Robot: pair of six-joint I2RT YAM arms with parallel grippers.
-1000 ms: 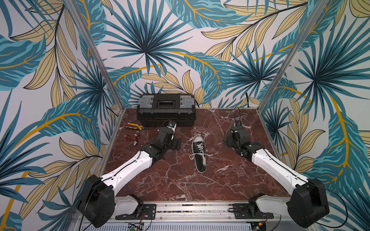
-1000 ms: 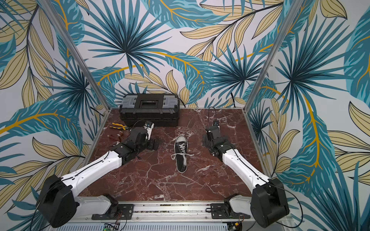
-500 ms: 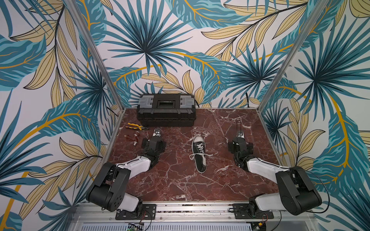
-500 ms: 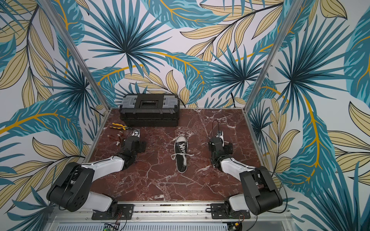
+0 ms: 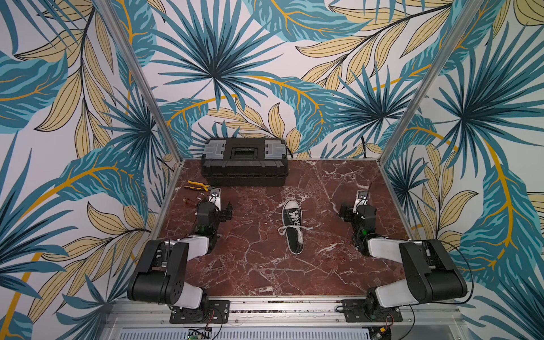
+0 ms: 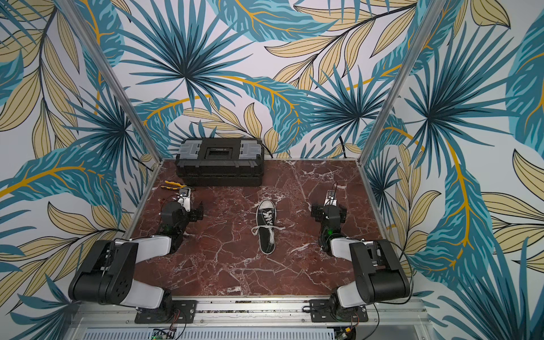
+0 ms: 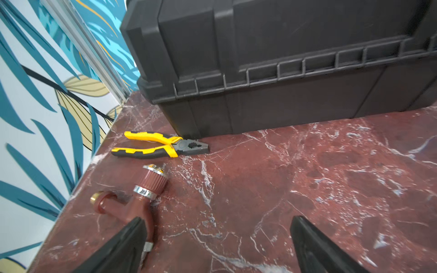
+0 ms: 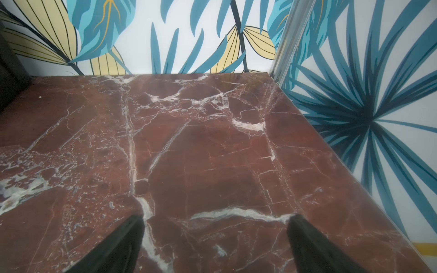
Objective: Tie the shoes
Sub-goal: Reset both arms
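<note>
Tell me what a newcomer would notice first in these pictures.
Probably the bold palm-leaf wallpaper covering all three walls. Next, the lone black sneaker in the middle of the red marble table, its white laces splayed to both sides. At the back sits a black toolbox, with yellow-handled pliers lying by its corner.

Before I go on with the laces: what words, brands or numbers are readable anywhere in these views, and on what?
No text can be read in any view.
Toolbox: faint marks in the lid's recess, too small to read.
Pliers: no marking shows.
Shoe: no label or brand shows.
</note>
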